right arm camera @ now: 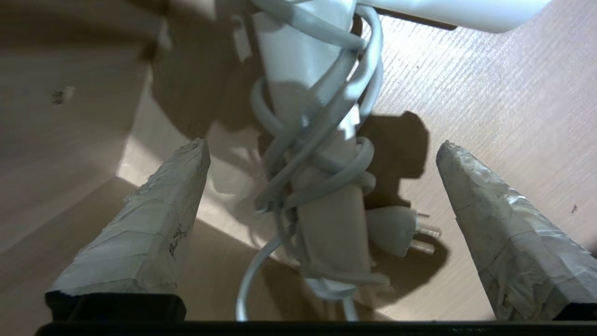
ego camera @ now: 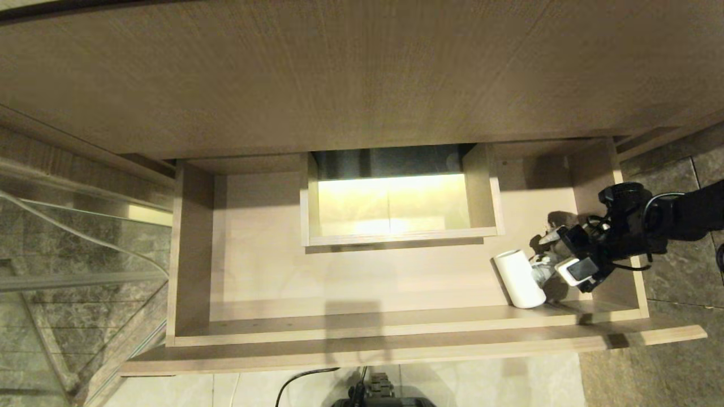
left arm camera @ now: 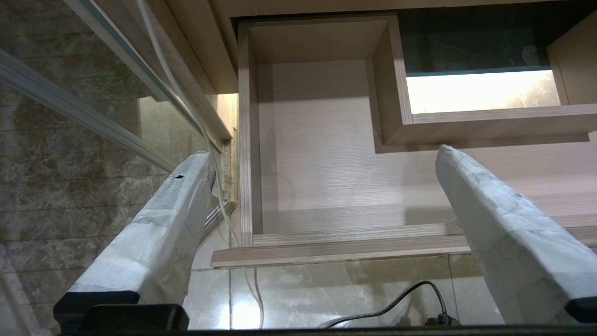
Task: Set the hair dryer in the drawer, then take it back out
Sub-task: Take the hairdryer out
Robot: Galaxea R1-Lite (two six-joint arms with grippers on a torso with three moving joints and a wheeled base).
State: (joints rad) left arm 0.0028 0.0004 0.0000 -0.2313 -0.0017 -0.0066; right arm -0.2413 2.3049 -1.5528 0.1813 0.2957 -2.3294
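No readable text, label, brand, number or sign appears in any of the three views. The wood-grain drawer point(ego camera: 362, 330), the white hair dryer point(ego camera: 519, 278) with its cord, and the taped gripper fingers point(right arm camera: 154, 219) carry no lettering that can be made out.

The hair dryer point(ego camera: 519, 278) lies in the drawer point(ego camera: 362, 330), at its near right corner, right of the boxed cut-out point(ego camera: 399, 195) at mid-back.
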